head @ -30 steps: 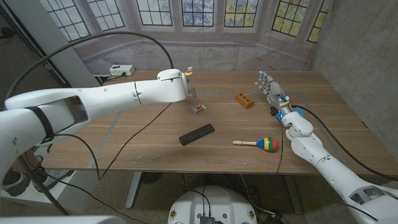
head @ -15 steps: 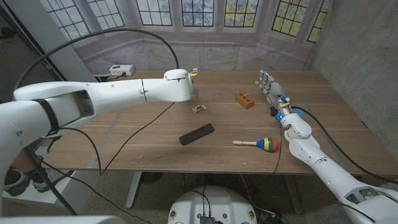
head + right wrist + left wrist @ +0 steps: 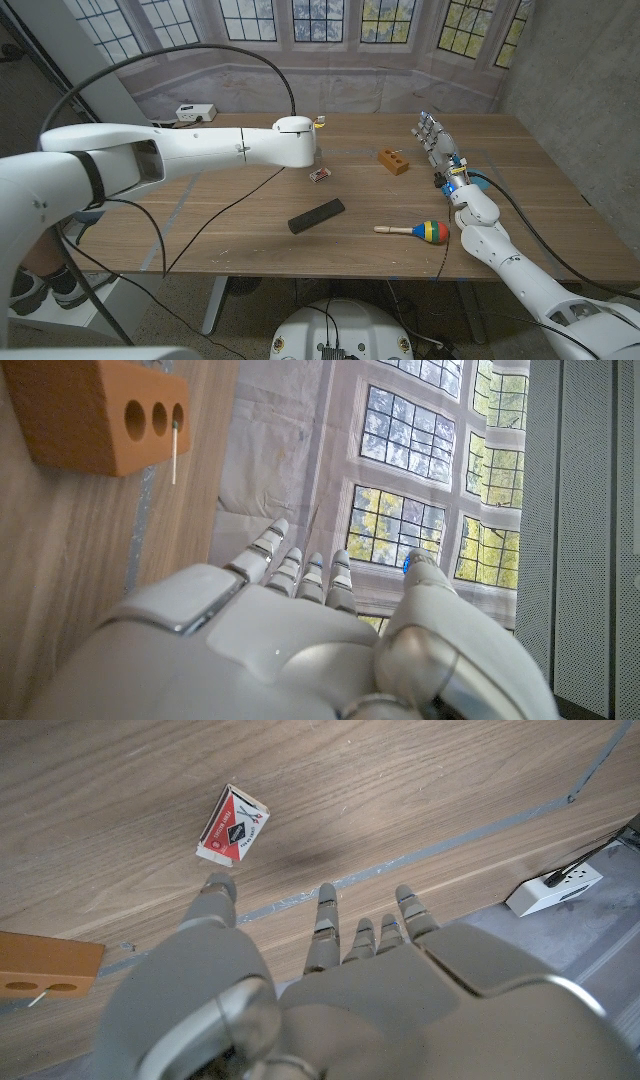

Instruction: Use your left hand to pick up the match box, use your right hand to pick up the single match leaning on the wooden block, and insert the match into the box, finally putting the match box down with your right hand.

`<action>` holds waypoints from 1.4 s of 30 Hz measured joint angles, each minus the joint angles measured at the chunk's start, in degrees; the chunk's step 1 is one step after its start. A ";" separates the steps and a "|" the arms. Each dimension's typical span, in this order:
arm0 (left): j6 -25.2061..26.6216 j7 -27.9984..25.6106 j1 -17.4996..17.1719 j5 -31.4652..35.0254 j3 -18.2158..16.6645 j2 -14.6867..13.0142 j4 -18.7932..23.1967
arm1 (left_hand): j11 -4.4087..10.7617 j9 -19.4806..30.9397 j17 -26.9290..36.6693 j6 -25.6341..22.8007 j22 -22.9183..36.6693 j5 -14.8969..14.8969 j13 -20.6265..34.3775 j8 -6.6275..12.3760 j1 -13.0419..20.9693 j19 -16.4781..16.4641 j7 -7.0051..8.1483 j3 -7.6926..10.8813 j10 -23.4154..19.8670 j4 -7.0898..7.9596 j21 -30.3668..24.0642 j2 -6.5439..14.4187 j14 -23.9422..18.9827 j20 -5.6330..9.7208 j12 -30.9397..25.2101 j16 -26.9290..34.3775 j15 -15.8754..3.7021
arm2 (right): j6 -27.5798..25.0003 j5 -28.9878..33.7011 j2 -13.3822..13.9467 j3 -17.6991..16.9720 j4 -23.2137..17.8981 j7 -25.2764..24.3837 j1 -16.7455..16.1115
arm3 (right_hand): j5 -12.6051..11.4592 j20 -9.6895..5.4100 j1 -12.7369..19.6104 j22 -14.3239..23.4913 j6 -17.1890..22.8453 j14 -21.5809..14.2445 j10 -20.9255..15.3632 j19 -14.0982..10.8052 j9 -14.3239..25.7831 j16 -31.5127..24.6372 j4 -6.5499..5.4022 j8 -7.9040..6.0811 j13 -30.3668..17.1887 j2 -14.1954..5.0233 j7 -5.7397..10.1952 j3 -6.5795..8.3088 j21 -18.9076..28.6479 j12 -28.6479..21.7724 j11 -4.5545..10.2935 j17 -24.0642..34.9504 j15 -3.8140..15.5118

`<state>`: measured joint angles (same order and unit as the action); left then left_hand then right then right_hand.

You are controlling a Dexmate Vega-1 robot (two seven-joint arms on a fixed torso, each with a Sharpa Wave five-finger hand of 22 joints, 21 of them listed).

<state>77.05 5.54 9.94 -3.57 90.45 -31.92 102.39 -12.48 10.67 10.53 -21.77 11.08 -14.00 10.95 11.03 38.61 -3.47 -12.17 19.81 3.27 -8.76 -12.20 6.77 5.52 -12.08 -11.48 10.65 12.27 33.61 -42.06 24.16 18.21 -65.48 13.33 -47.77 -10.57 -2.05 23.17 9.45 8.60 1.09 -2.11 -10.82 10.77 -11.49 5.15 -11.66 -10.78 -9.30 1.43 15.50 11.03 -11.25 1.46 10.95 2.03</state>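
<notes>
1. Nearest the robot on the wooden worktop (image 3: 250,230) lie a black bar (image 3: 316,215) and a coloured maraca (image 3: 415,231), both in front of the task's things.
2. The match box (image 3: 320,175) lies flat mid-worktop, nothing touching it; the left wrist view shows it just beyond the fingertips (image 3: 222,886).
3. The left hand (image 3: 330,970) hovers with fingers wide and holding nothing.
4. To do this step well, lower the hand over the box's narrow sides and close evenly so it does not skid.
5. The right hand (image 3: 432,140) stands near the wooden block (image 3: 393,161), fingers spread, holding nothing.
6. The match (image 3: 174,456) stands in a hole of that block.
7. Bare wood surrounds the box; the far edge lies well behind it.
</notes>
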 measured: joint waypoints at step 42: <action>-2.27 2.61 -0.46 1.71 3.21 5.80 -7.16 | 0.00 0.13 -0.01 -1.06 -0.02 -0.42 0.00 0.00 0.54 -0.01 0.00 -0.14 0.00 0.15 0.00 0.54 0.00 0.01 0.00 0.00 0.00 | 3.67 -2.31 -1.49 -1.51 1.78 2.18 -1.91 | 0.00 0.00 0.00 0.00 0.21 0.00 0.00 0.01 0.00 0.00 0.23 0.00 0.00 0.00 -0.21 0.24 0.00 0.00 0.00 0.00 0.00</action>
<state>74.79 8.15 9.48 -1.86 93.66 -26.11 95.23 -12.48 10.80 10.52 -22.83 11.06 -14.42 10.95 11.03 39.15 -3.48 -12.17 19.67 3.27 -8.61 -12.20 7.31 5.52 -12.08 -11.48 10.65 12.27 37.28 -44.37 22.67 16.69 -63.70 15.51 -49.68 -10.57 -2.05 23.16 9.45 8.81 1.10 -2.11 -10.82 10.77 -11.49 5.38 -11.65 -10.78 -9.30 1.22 15.74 11.03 -11.25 1.46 10.95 2.03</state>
